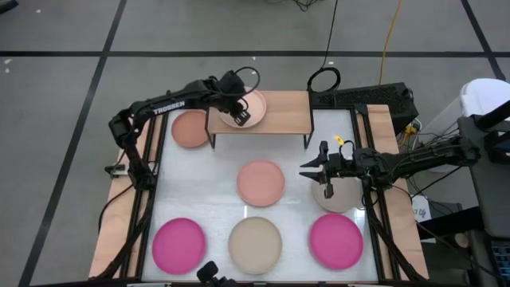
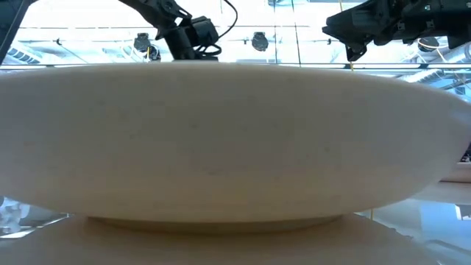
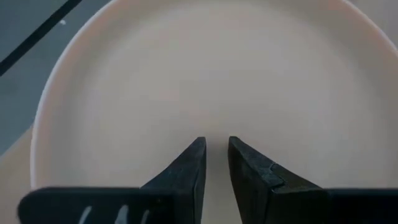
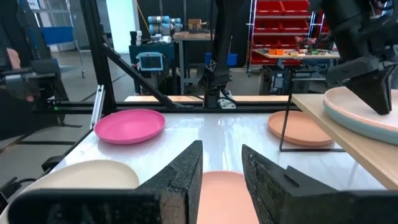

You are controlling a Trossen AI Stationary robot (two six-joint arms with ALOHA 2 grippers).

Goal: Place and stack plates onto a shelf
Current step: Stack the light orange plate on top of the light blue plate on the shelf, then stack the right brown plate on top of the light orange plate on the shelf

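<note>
A pink plate [image 1: 253, 108] lies on the left half of the wooden shelf [image 1: 287, 112], and the right wrist view shows a pale teal plate [image 4: 364, 127] stacked under it. My left gripper [image 1: 237, 118] points down into the pink plate [image 3: 199, 74], its fingers [image 3: 214, 140] a narrow gap apart. My right gripper [image 1: 303, 171] is open and holds nothing. It hovers level, pointing toward the table's left, between the pink plate at the table's middle [image 1: 260, 182] and a taupe plate [image 1: 339, 199] below its wrist. My left gripper comes at the pink plate's inner face [image 3: 214, 118] from above, near the plate's middle. Whether its fingertips [image 4: 373, 93] touch the plate, I cannot tell. The plate lies flat on the teal one.
A peach plate [image 1: 190, 127] lies on the table by the shelf's left legs. Along the near edge lie a magenta plate [image 1: 178, 245], a beige plate [image 1: 255, 243] that fills the low view [image 2: 235, 147], and another magenta plate [image 1: 335, 239]. The shelf's right half is bare wood.
</note>
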